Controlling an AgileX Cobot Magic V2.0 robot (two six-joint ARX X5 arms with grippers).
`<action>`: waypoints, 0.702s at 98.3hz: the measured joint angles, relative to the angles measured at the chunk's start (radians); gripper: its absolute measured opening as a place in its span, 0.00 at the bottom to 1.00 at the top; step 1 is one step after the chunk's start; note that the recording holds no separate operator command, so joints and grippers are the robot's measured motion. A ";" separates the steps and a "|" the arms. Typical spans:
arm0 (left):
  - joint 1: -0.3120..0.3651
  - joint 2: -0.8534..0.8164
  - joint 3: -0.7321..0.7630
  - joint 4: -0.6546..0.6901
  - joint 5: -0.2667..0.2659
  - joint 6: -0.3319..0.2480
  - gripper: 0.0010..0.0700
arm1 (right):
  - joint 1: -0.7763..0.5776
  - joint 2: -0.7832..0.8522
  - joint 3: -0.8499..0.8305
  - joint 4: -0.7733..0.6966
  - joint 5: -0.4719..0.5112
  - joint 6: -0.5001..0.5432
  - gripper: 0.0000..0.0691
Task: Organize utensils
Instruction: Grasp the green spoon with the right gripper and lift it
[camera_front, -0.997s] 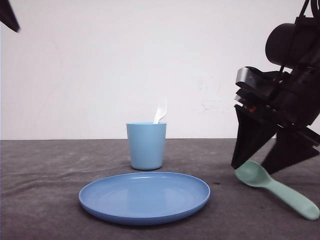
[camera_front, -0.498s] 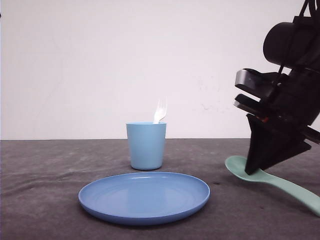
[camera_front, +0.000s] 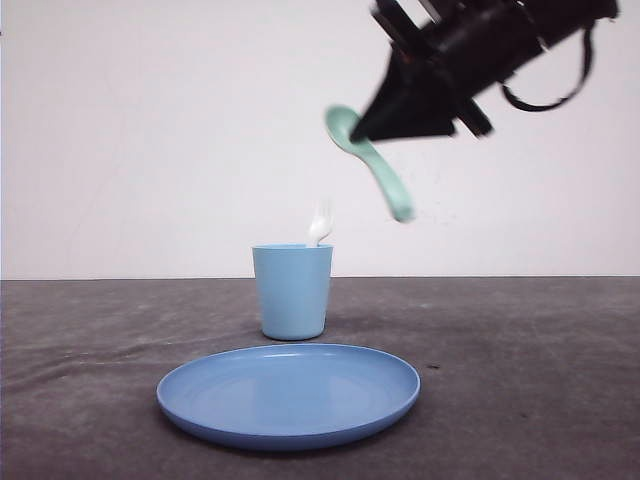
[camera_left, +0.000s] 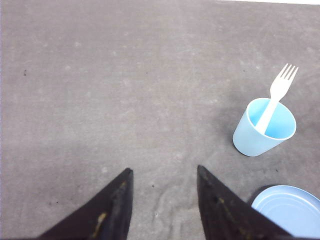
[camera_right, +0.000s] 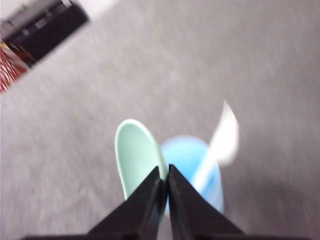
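The right gripper (camera_front: 362, 128) is pinching the spoon (camera_front: 368, 158) near its bowl, holding it high above the cup (camera_front: 292, 291), handle slanting down. The left gripper (camera_left: 162, 176) is hanging open over the gray table (camera_left: 100, 90). The fork (camera_left: 276, 96) is standing in the cup, behind the plate (camera_front: 289, 392), before a white wall (camera_front: 150, 130).

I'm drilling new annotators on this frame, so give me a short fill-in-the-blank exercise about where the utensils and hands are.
1. The white fork stands inside the light blue ____.
2. The right hand holds the mint-green ____ in the air.
3. The left hand is open and holds ____.
4. In the front view, the round blue plate lies ____ the cup, nearer the camera.

Missing words: cup; spoon; nothing; in front of
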 joint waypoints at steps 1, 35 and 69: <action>0.000 0.000 0.000 0.000 0.000 0.000 0.32 | 0.004 0.000 0.000 0.016 0.004 0.000 0.02; 0.000 0.000 0.000 0.000 0.000 0.000 0.32 | 0.124 0.094 0.000 0.485 0.091 -0.228 0.02; 0.000 0.000 0.000 -0.006 0.000 0.000 0.32 | 0.150 0.294 0.000 0.677 0.214 -0.321 0.02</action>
